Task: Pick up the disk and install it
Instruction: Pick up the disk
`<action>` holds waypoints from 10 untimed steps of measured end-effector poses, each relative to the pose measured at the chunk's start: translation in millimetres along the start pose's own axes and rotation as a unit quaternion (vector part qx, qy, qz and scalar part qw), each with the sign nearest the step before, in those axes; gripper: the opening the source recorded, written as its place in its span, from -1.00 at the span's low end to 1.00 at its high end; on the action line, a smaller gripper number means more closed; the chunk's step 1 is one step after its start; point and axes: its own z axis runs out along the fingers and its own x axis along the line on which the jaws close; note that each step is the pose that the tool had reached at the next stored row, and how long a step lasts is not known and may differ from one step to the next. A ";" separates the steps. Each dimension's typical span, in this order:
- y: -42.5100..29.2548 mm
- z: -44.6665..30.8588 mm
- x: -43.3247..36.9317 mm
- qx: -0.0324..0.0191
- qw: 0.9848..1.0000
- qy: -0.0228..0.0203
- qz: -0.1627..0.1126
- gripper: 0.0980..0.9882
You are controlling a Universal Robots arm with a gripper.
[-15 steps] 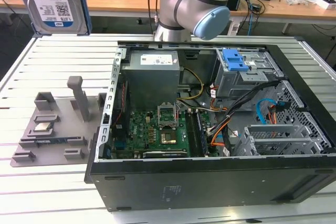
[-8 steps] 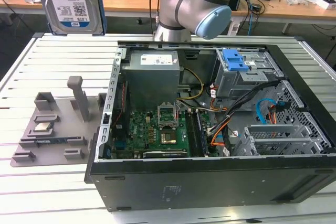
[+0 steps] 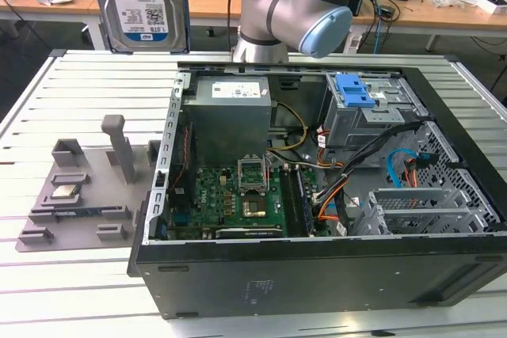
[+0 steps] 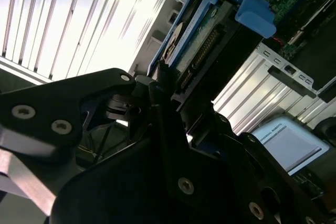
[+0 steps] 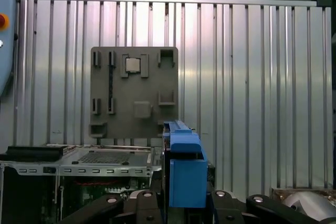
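Observation:
The disk, silver with a white-and-blue label and a blue plastic bracket, hangs upright in the air above the table's far left in the exterior view. In both wrist views my gripper is shut on it. The disk sticks out edge-on beyond the black fingers. In the first wrist view the blue bracket stands between the fingers, with the gripper clamped around its base. The open computer case lies to the exterior view's right of the held disk.
Inside the case sit a grey drive cage with a blue latch, the power supply, the motherboard and loose cables. A grey fixture plate with a CPU chip lies on the slatted table. The arm's base and shoulder stand behind the case.

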 end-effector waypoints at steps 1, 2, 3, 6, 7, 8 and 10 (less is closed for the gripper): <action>-2.7 -0.1 0.0 0.000 1.000 0.000 0.000 -0.40; -7.9 -0.4 0.1 0.000 1.000 0.000 0.000 -0.40; -10.5 -0.5 0.1 0.000 1.000 0.000 0.000 -0.40; -18.8 -0.9 0.2 0.000 1.000 0.000 0.000 -0.40; -23.1 -1.1 0.3 0.000 1.000 0.000 0.000 -0.40; -25.6 -1.2 0.3 0.000 1.000 0.000 0.000 -0.40; -30.8 -1.5 0.3 0.000 1.000 0.000 0.000 -0.40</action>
